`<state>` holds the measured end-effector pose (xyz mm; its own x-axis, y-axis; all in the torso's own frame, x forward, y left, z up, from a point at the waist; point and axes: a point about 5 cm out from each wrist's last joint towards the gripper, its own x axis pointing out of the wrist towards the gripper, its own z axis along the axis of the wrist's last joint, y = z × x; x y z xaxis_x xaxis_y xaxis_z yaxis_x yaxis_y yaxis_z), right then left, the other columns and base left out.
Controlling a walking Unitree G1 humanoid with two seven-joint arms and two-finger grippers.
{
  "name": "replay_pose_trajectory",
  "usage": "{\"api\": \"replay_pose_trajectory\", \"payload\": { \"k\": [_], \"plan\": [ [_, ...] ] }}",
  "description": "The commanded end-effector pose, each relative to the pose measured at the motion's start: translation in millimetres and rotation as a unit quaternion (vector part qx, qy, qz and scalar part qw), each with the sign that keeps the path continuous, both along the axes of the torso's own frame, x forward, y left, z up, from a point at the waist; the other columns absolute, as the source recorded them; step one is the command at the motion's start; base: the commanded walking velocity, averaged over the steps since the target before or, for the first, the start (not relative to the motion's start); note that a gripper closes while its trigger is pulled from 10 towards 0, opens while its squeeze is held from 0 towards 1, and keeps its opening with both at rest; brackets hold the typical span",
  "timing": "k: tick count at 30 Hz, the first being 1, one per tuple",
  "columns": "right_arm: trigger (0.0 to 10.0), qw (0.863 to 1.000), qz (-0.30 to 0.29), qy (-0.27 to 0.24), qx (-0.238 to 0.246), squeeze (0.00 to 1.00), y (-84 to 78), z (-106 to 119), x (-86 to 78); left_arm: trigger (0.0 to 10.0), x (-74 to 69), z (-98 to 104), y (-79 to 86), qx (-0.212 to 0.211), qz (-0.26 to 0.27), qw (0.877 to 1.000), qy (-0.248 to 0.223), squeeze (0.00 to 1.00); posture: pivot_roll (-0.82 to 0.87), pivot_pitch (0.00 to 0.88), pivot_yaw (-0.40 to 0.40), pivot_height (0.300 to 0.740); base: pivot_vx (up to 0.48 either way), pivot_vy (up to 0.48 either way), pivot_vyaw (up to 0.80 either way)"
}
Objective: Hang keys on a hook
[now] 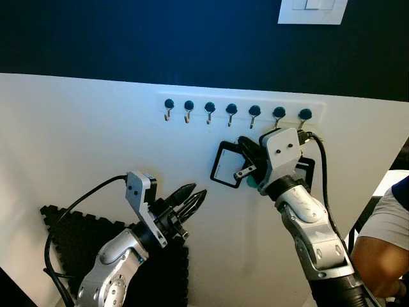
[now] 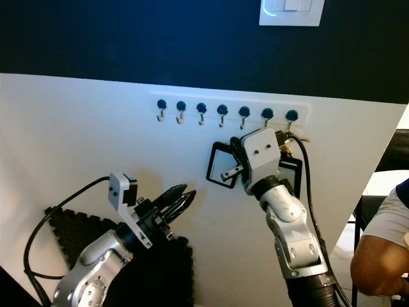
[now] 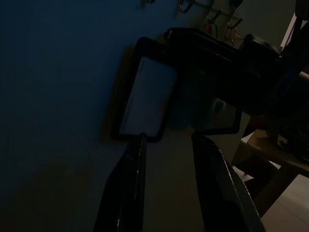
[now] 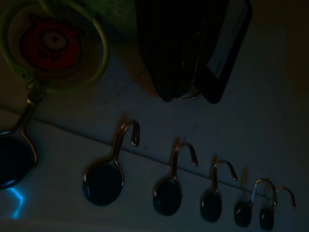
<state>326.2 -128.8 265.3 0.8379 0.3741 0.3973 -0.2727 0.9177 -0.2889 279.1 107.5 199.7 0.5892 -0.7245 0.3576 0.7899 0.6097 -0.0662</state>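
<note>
Keys [image 1: 228, 165] held in right end effector [image 1: 246, 160], just below hooks [image 1: 231, 112].

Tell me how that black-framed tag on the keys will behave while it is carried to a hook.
The black-framed tag probably dangles and swings, since it hangs tilted beside the right gripper. It looks flat and thin, so likely light. Its loose end may catch the hooks.
</note>
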Motion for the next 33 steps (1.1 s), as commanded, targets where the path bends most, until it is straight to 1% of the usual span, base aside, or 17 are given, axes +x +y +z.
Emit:
{"api": "replay_pose_trajectory", "payload": {
  "k": [1, 6, 7, 9, 11, 12, 13, 14, 16, 18, 20, 21, 22, 26, 30, 31, 33],
  "plan": [
    [10.0, 1.0, 0.005, 0.001, 0.0, 0.0, 1.6, -1.5, -0.8, 10.0, -0.3, -2.0, 1.9, 0.013, 0.002, 1.0, 0.001, 0.0, 0.04, 0.081, 0.029, 0.74, 0.0, 0.0, 0.0],
    [10.0, 1.0, 0.012, -0.002, 0.013, 0.0, 1.7, 2.8, -2.2, 10.0, -0.5, -1.9, 1.9, 0.015, -0.001, 1.0, 0.002, 0.0, 0.04, 0.081, 0.029, 0.74, 0.0, 0.0, 0.0],
    [10.0, 0.999, 0.013, 0.041, -0.005, 0.0, 1.8, -9.5, 1.1, 10.0, -0.6, -4.3, 1.7, 0.024, -0.004, 1.0, 0.007, 0.0, 0.03, 0.082, 0.029, 0.74, 0.0, 0.0, 0.0],
    [10.0, 0.997, 0.013, 0.072, -0.018, 0.0, 1.7, -18.8, 3.0, 10.0, -0.7, -6.1, 1.6, 0.03, -0.006, 0.999, 0.011, 0.0, 0.03, 0.082, 0.029, 0.74, 0.0, 0.0, 0.0],
    [10.0, 0.997, 0.013, 0.072, -0.018, 0.0, 1.7, -18.8, 3.0, 10.0, -0.7, -6.1, 1.6, 0.03, -0.006, 0.999, 0.011, 0.0, 0.03, 0.082, 0.029, 0.74, 0.0, 0.0, 0.0],
    [10.0, 0.987, 0.023, 0.136, -0.084, 0.0, 3.5, -47.2, 2.3, 10.0, -1.7, -10.9, 0.6, 0.046, -0.01, 0.999, 0.016, 0.0, 0.03, 0.085, 0.029, 0.74, 0.0, 0.0, 0.0],
    [10.0, 0.966, 0.05, 0.218, -0.132, 0.0, 5.7, -82.0, -5.3, 10.0, -2.9, -15.0, -0.9, 0.061, -0.015, 0.998, 0.023, 0.0, 0.03, 0.089, 0.027, 0.74, 0.0, 0.0, 0.0],
    [10.0, 0.966, 0.05, 0.218, -0.132, 0.0, 5.7, -82.0, -5.3, 10.0, -2.9, -15.0, -0.9, 0.061, -0.015, 0.998, 0.023, 0.0, 0.03, 0.089, 0.027, 0.74, 0.0, 0.0, 0.0],
    [10.0, 0.911, 0.084, 0.345, -0.211, 0.0, 5.1, -140.0, -27.9, 10.0, -5.2, -25.4, -2.8, 0.107, -0.027, 0.993, 0.037, 0.0, 0.03, 0.092, 0.026, 0.74, 0.0, 0.0, 0.0],
    [10.0, 0.911, 0.084, 0.345, -0.211, 0.0, 5.1, -140.0, -27.9, 10.0, -5.2, -25.4, -2.8, 0.107, -0.027, 0.993, 0.037, 0.0, 0.03, 0.092, 0.026, 0.74, 0.0, 0.0, 0.0],
    [10.0, 0.872, 0.078, 0.438, -0.205, 0.0, -2.2, -178.8, -43.7, 10.0, -6.2, -43.0, -0.6, 0.171, -0.031, 0.982, 0.07, 0.0, 0.03, 0.093, 0.026, 0.74, 0.0, 0.0, 0.0],
    [10.0, 0.872, 0.078, 0.438, -0.205, 0.0, -2.2, -178.8, -43.7, 10.0, -6.2, -43.0, -0.6, 0.171, -0.031, 0.982, 0.07, 0.0, 0.03, 0.093, 0.026, 0.74, 0.0, 0.0, 0.0],
    [10.0, 0.838, 0.068, 0.506, -0.191, 0.0, -9.4, -211.1, -58.5, 10.0, -8.2, -60.2, 3.4, 0.232, -0.032, 0.967, 0.095, 0.0, 0.03, 0.097, 0.028, 0.74, 0.0, 0.0, 0.0],
    [10.0, 0.826, 0.019, 0.536, -0.174, 0.0, -21.5, -235.4, -66.1, 10.0, -9.6, -72.3, 7.0, 0.265, -0.024, 0.957, 0.117, 0.0, 0.03, 0.097, 0.026, 0.74, 0.0, 0.0, 0.0],
    [10.0, 0.835, -0.023, 0.53, -0.148, 0.0, -29.2, -242.6, -64.0, 10.0, -9.0, -79.6, 9.8, 0.277, -0.008, 0.952, 0.129, 0.0, 0.03, 0.096, 0.027, 0.74, 0.0, 0.0, 0.0],
    [10.0, 0.838, -0.055, 0.525, -0.138, 0.0, -36.4, -246.4, -63.4, 10.0, -10.7, -90.5, 12.6, 0.296, 0.0, 0.944, 0.145, 0.0, 0.02, 0.094, 0.027, 0.74, 0.0, 0.0, 0.0],
    [10.0, 0.839, -0.067, 0.522, -0.137, 0.0, -39.0, -247.8, -63.7, 10.0, -12.1, -94.9, 13.3, 0.302, 0.002, 0.941, 0.151, 0.0, 0.02, 0.094, 0.027, 0.74, 0.0, 0.0, 0.0]
  ]
}}
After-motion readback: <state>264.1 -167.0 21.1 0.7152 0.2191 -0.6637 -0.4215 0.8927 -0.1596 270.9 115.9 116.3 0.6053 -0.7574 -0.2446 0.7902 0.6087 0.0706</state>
